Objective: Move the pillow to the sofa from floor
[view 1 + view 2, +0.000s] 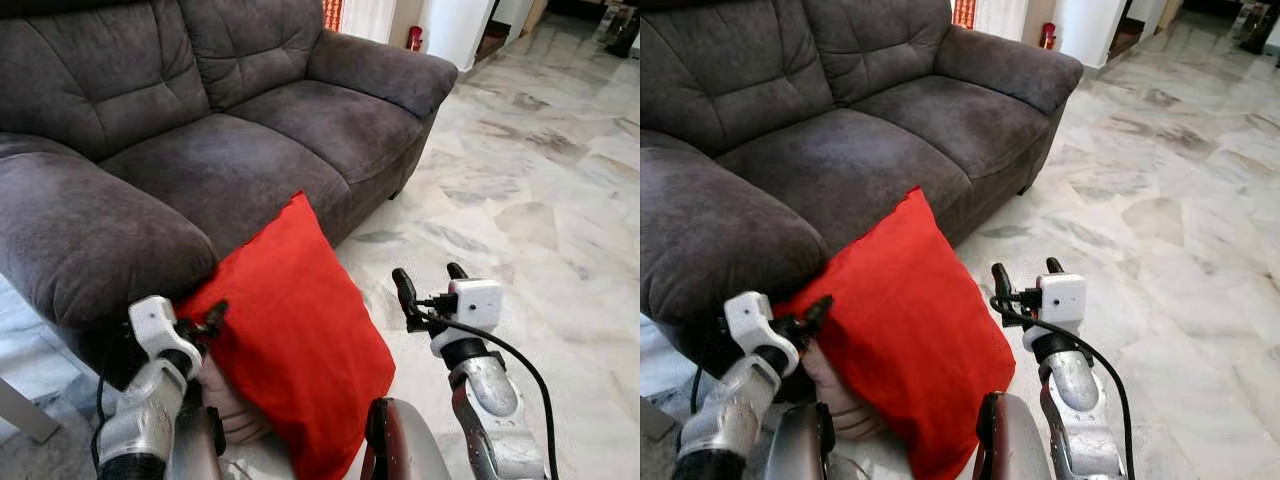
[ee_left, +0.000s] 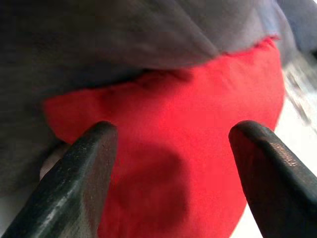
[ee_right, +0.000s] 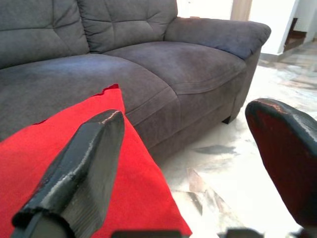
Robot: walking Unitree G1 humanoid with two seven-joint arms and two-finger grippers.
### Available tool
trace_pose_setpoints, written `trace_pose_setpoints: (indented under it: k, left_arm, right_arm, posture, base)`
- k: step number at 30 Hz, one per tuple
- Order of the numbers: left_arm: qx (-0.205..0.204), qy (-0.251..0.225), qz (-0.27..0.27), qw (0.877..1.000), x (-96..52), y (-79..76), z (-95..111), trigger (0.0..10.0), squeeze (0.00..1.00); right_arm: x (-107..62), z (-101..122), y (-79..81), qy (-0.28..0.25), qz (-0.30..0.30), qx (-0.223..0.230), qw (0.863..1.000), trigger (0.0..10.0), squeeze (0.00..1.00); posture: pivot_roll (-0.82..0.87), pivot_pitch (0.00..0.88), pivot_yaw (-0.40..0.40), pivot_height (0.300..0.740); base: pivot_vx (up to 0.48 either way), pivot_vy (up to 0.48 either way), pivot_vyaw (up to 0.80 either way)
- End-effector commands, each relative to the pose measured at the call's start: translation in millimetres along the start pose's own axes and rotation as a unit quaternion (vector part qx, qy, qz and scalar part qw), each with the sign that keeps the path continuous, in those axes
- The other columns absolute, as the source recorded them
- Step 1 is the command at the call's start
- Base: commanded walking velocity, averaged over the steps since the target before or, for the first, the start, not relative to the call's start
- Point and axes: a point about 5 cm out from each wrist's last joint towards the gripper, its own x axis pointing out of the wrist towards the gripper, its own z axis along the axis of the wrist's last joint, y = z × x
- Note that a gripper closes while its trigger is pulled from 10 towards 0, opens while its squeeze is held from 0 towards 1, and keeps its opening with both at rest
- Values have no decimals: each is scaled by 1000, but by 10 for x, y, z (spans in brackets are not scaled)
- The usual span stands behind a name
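We are seeing the red pillow standing on the marble floor, leaning against the front of the grey sofa, between our two grippers. Our left gripper is hovering over the pillow's left edge, fingers spread apart with the red fabric just ahead of them. Our right gripper is hovering just beside the pillow's other edge, raised with its forearm angled upward, fingers wide apart and holding nothing. The pillow's lower corner is being hidden behind our body.
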Motion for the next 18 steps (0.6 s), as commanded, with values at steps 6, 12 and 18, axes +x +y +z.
trace_pose_setpoints:
  k: [6, 12, 18]
  left_arm:
    - [-99, 5, 58, 993, 135, 74, -41, 10000, 0]
    - [-141, -11, 80, 987, 184, 89, -10, 10000, 0]
    - [-156, -19, 85, 984, 250, 12, 26, 10000, 0]
  right_arm:
    - [-84, 159, -34, -5, 13, -11, 1000, 10000, 0]
    - [-159, 215, -42, 2, 21, -14, 1000, 10000, 0]
    - [-178, 291, -46, 5, 34, -16, 999, 10000, 0]
  posture:
    - [36, 0, -144, 498]
    - [32, 11, -167, 498]
    - [28, 29, -186, 498]
  base:
    - [0, 0, 0]
    - [0, 0, 0]
    - [0, 0, 0]
